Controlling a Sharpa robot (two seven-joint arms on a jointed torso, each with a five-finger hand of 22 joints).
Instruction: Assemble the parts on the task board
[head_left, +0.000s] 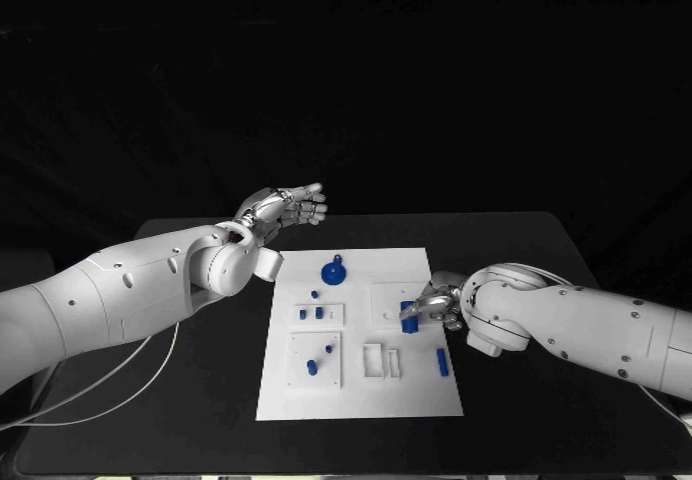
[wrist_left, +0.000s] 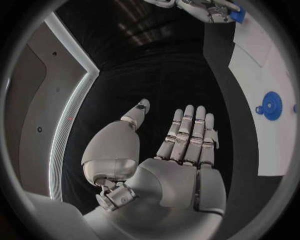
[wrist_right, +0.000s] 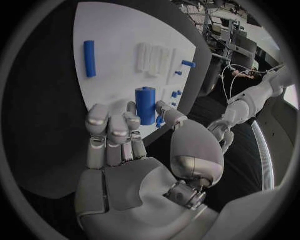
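The white task board (head_left: 361, 400) lies in the middle of the black table. My right hand (head_left: 436, 303) hovers over the board's right side and pinches a blue cylinder (head_left: 410, 323) between thumb and fingers. The right wrist view shows that hand (wrist_right: 122, 150) with the cylinder (wrist_right: 145, 104) upright at its fingertips, over the board (wrist_right: 119, 35). My left hand (head_left: 289, 207) is raised beyond the board's far left corner, fingers spread, holding nothing. In the left wrist view the left hand (wrist_left: 184, 150) is flat and open.
On the board are a round blue part (head_left: 333, 272) with a knob, a blue bar (head_left: 443, 362) near the right edge, small blue pegs (head_left: 315, 313) in a white block, and white slotted holders (head_left: 382, 360). A white cable (head_left: 144, 365) runs under my left arm.
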